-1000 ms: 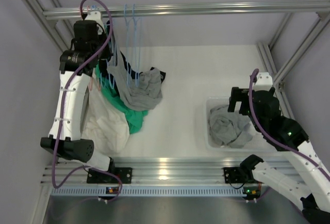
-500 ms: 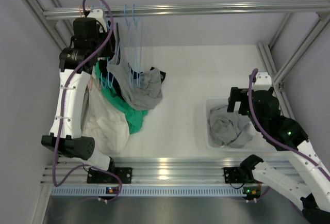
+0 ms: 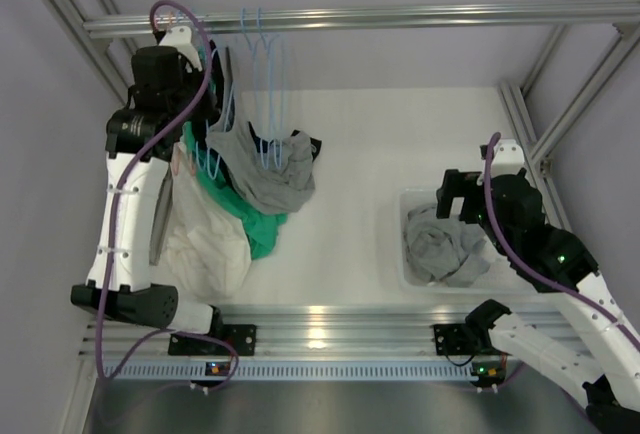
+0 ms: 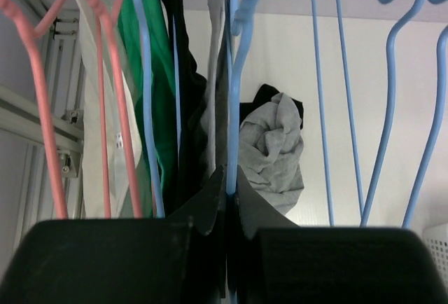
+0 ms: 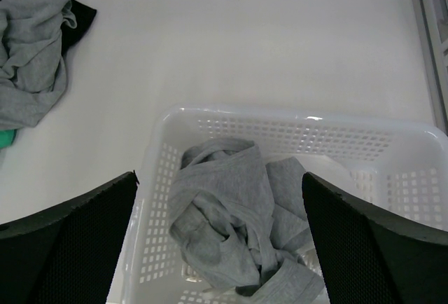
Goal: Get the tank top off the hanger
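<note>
We take the rail across the far end of the table as our landmark. Under its left end, the left claw is raised among the hanging clothes. Its two fingers are pressed together on the wire of a blue hanger, with no gap showing between them.

The tank top, grey with dark trim, hangs from that hanger just below the rail's left part. Its lower half lies crumpled on the table, a little toward the rail's middle. In the left wrist view the grey cloth runs down beside the pinched wire and bunches up on the white surface beyond it.

Further toward the rail's left end, beside the tank top, hang a green garment and a pale garment. Pink hangers show at that same side. Bare blue hangers hang from the rail just to the right of the tank top.

Well away from the rail, below its right part, a white basket stands on the table with grey clothes heaped inside it. The right claw hangs above this basket. Its fingers are spread wide apart, and we see nothing held between them.
</note>
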